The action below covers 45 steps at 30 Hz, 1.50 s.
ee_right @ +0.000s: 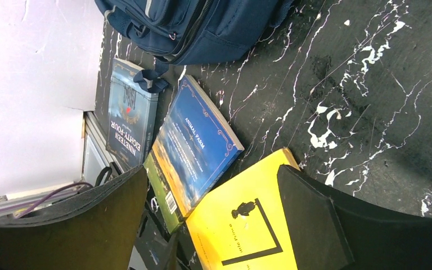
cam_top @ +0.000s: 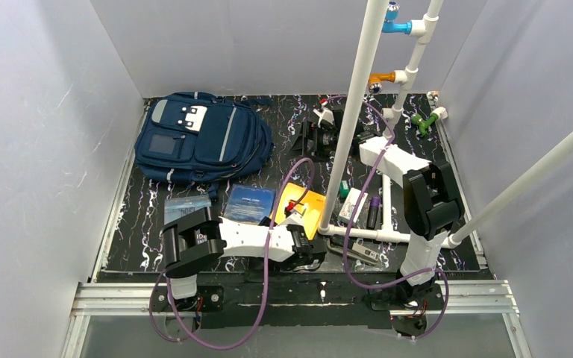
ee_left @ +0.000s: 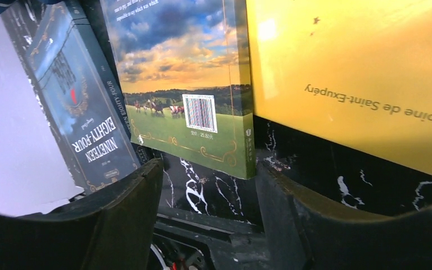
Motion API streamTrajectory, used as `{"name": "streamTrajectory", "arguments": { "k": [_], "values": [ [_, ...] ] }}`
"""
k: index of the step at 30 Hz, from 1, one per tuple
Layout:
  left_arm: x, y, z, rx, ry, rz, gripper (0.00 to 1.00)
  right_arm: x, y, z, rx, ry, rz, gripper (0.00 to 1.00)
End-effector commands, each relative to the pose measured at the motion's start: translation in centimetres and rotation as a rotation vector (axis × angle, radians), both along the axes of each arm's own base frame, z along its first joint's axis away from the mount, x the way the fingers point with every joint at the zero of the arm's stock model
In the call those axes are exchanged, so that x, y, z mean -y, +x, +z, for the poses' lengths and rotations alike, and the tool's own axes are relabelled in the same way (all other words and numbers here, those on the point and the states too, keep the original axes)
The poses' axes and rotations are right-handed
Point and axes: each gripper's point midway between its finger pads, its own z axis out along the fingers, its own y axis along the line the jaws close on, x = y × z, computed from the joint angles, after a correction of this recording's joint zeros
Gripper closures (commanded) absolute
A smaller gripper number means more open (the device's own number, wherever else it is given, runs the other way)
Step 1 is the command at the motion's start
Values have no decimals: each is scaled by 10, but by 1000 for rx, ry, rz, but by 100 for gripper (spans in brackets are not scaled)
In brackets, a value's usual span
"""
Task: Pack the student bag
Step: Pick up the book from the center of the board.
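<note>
Left pincer [ee_left: 208,225] sits low over the counter [ee_left: 202,191], its jaws standing apart with only bare black marbled surface between them. Straight ahead of it lies the Animal Farm book [ee_left: 180,73], barcode side up, its near edge just beyond the fingertips [ee_left: 140,180]; whether they touch it cannot be told. To the left of that, seen from this pincer, lies the Nineteen Eighty-Four book [ee_left: 84,101], flat and close beside it. To the right lies a yellow book [ee_left: 360,73], its edge just beside the Animal Farm book.

Farther out, the right pincer [ee_right: 208,225] hangs above the counter with its jaws spread wide and nothing in them. From its own camera, the three books lie fanned below it, with the yellow one nearest.

Beyond the books from both pincers lies the student bag [cam_top: 201,142], flat on the counter with its front pocket and white patch upward. It is ahead and to the left of the left pincer. A strap [ee_right: 152,79] from the bag rests on the far end of the Nineteen Eighty-Four book. A white pipe frame [cam_top: 354,112] rises just beside the right pincer.
</note>
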Motion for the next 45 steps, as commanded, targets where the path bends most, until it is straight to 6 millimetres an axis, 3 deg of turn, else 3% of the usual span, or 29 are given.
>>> {"name": "streamTrajectory", "arguments": {
  "k": [1,8,14,18,20,21,22,24,27,34,37,41,45],
  "values": [
    [-4,11,12,80,61,-17,43,-2,5,36,101,59,9,8],
    [5,20,2,89,126,-69,50,-2,5,37,104,67,17,8],
    [1,21,-12,66,188,-88,50,2,6,39,110,75,16,8],
    [-1,25,-15,71,202,-84,57,3,6,36,106,76,15,9],
    [-1,27,-18,67,205,-83,67,3,6,36,104,78,15,8],
    [-2,28,-18,65,205,-79,84,3,6,36,103,80,18,9],
    [-3,28,-17,59,206,-77,93,3,6,37,107,81,20,8],
    [0,28,-13,50,194,-80,97,4,7,39,114,79,19,9],
    [5,27,5,31,138,-96,100,7,7,41,142,61,24,8],
    [18,27,80,-47,-168,-143,100,10,8,45,224,24,72,8],
    [27,35,101,-128,-396,-151,100,7,12,59,280,53,107,7],
    [29,53,144,-154,-669,-179,100,7,19,78,334,93,143,7],
    [22,67,183,-134,-824,-237,100,10,19,108,401,190,197,7]
  ]
}}
